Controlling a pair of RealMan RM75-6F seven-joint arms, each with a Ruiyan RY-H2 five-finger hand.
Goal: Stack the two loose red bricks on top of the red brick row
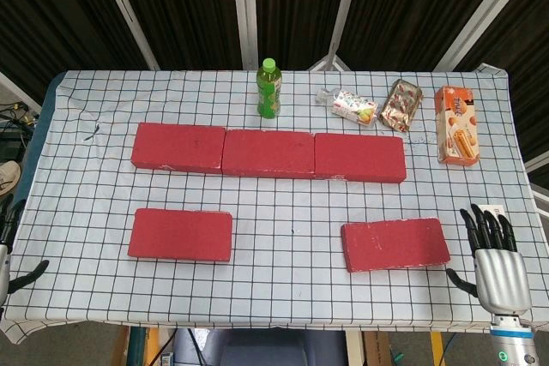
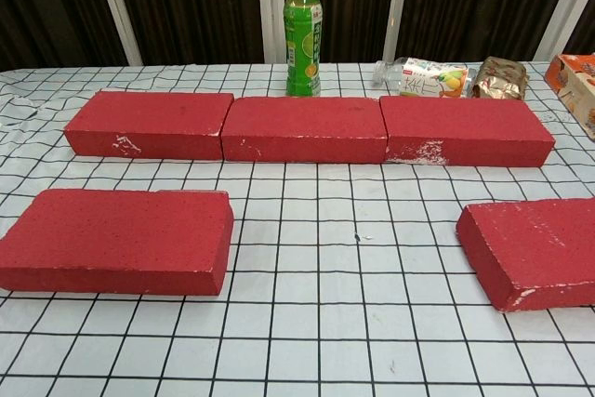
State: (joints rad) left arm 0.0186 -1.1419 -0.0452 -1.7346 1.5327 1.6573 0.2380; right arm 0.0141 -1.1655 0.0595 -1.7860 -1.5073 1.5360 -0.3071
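The right hand point(image 1: 499, 273) is held at the near right edge of the surface point(image 1: 283, 212), fingers spread, nothing grasped. Only the thumb and fingertips of the left hand point(image 1: 10, 255) are seen at the left edge; nothing is gripped. The right loose brick point(image 1: 395, 244) lies just beside the right hand, the left loose brick point(image 1: 180, 234) well apart. Both lie flat before the brick row point(image 1: 268, 153). The bricks are judged rigid, heavy and rough; a grip across the long sides is advised.
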